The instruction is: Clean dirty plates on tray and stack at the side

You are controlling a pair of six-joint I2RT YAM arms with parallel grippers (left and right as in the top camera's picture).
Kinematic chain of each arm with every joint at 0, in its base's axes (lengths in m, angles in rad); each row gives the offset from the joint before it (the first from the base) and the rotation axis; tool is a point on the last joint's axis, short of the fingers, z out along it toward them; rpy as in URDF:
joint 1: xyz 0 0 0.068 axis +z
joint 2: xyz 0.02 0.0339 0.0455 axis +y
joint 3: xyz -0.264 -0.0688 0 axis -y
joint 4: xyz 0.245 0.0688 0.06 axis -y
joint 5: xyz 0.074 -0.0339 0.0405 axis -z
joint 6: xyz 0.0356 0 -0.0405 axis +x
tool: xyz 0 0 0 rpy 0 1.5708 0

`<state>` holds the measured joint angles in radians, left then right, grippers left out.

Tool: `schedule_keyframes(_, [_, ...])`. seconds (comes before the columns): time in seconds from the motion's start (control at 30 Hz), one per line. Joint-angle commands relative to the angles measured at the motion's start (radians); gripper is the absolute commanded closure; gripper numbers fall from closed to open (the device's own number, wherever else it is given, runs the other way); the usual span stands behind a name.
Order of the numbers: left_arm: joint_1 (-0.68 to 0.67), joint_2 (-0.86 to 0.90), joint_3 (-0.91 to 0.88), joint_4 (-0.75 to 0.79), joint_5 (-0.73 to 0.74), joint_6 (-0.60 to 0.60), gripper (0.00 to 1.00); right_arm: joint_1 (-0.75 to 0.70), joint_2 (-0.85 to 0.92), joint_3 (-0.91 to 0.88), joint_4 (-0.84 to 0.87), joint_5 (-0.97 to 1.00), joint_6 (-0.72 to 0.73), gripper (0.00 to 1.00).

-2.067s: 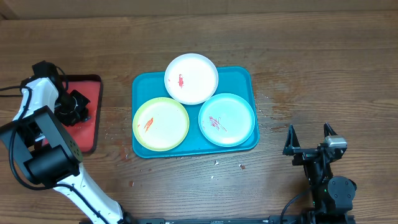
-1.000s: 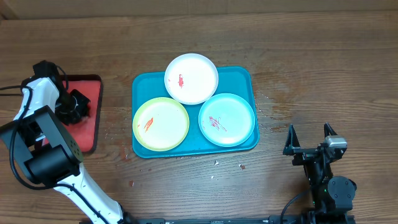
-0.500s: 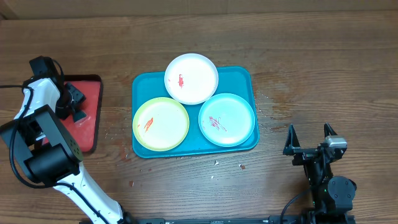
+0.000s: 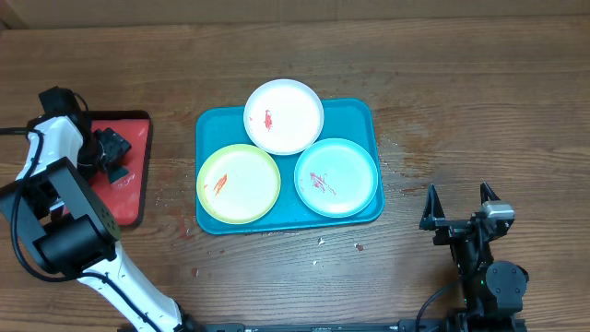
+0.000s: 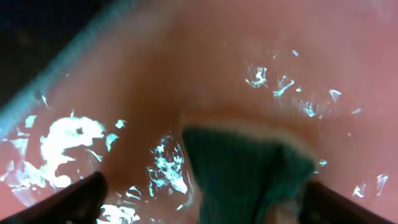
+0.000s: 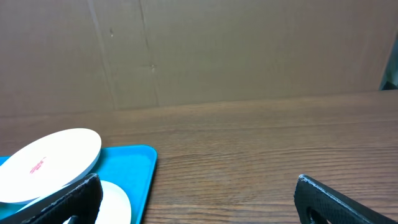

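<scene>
Three dirty plates were seen lying on the teal tray (image 4: 356, 117), which was set near the middle of the wooden table (image 4: 479, 83). The white plate (image 4: 284, 115) was placed at the far side, its edge reaching out over the tray's far rim. The yellow-green plate (image 4: 239, 183) and the mint-blue plate (image 4: 336, 177) were laid side by side on the near half. Both were tucked close under the white one. Each plate was marked with a red smear near its centre. None was stacked on another.

The left gripper (image 4: 111, 152) was held low over a smaller red tray (image 4: 132, 180) at the table's left edge, well apart from the teal tray. In the left wrist view its jaws were seen spread. A dark green ribbed pad (image 5: 245, 171) was lying on the red surface between them. One fingertip (image 5: 68, 199) was kept clear of the pad. The other (image 5: 348, 202) was found just beside it, and whether it touched could not be told.

The right gripper (image 4: 458, 210) was parked over bare wood near the table's front right, beyond the tray's corner, with its jaws spread wide. From its wrist camera the white plate (image 6: 50, 165) and a corner of the teal tray (image 6: 138, 163) were seen before a cardboard wall (image 6: 249, 50). A few pale crumbs (image 4: 323, 242) were scattered on the wood just in front of the tray.
</scene>
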<state>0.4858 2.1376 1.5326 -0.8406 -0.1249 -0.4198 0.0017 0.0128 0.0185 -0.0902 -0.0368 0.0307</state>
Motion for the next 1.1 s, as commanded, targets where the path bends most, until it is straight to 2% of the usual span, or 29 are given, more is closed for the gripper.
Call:
schedule_keyframes(0.0, [-0.008, 0.047, -0.032, -0.069, 0.031, 0.02, 0.27, 0.004, -0.008, -0.01, 0.007, 0.006, 0.006, 0.0])
schedule_keyframes(0.03, [-0.008, 0.047, -0.031, -0.085, 0.05, 0.02, 0.34, 0.004, -0.008, -0.01, 0.007, 0.006, 0.006, 0.0])
schedule_keyframes(0.07, [-0.008, 0.047, -0.031, -0.1, 0.067, 0.02, 0.48, 0.004, -0.008, -0.01, 0.007, 0.007, 0.006, 0.0])
schedule_keyframes(0.13, [-0.008, 0.047, -0.031, -0.12, 0.1, 0.02, 0.83, 0.004, -0.008, -0.01, 0.007, 0.007, 0.006, 0.0])
schedule_keyframes(0.17, [-0.008, 0.047, -0.031, -0.124, 0.108, 0.02, 0.96, 0.004, -0.008, -0.01, 0.007, 0.006, 0.006, 0.0])
schedule_keyframes(0.33, [-0.007, 0.047, -0.031, -0.102, 0.107, 0.02, 0.95, 0.004, -0.008, -0.01, 0.007, 0.006, 0.006, 0.0])
schedule_keyframes(0.37, [-0.006, 0.047, -0.031, -0.083, 0.106, 0.02, 0.64, 0.004, -0.008, -0.01, 0.007, 0.006, 0.006, 0.0])
schedule_keyframes(0.4, [-0.006, 0.047, -0.031, -0.068, 0.107, 0.02, 0.23, 0.004, -0.008, -0.01, 0.007, 0.007, 0.006, 0.0])
schedule_keyframes(0.43, [-0.006, 0.047, -0.032, -0.048, 0.106, 0.021, 0.0, 0.004, -0.008, -0.01, 0.007, 0.006, 0.006, 0.0])
schedule_keyframes(0.77, [-0.006, 0.047, -0.031, 0.101, 0.034, 0.043, 0.01, 0.004, -0.008, -0.01, 0.007, 0.006, 0.006, 0.0])
schedule_keyframes(0.8, [-0.006, 0.047, -0.031, 0.106, 0.034, 0.043, 0.48, 0.004, -0.008, -0.01, 0.007, 0.006, 0.006, 0.0])
schedule_keyframes(0.83, [-0.006, 0.047, -0.032, 0.105, 0.034, 0.043, 0.78, 0.004, -0.008, -0.01, 0.008, 0.007, 0.006, 0.0])
schedule_keyframes(0.87, [-0.006, 0.047, -0.031, 0.104, 0.035, 0.042, 0.94, 0.004, -0.008, -0.01, 0.008, 0.006, 0.006, 0.0])
schedule_keyframes(1.0, [-0.006, 0.047, -0.031, 0.068, 0.036, 0.042, 0.96, 0.004, -0.008, -0.01, 0.007, 0.006, 0.006, 0.0])
schedule_keyframes(1.03, [-0.006, 0.047, -0.031, 0.053, 0.036, 0.042, 0.81, 0.004, -0.008, -0.01, 0.007, 0.007, 0.006, 0.0])
schedule_keyframes(1.07, [-0.006, 0.047, -0.031, 0.035, 0.036, 0.042, 0.55, 0.004, -0.008, -0.01, 0.007, 0.006, 0.006, 0.0])
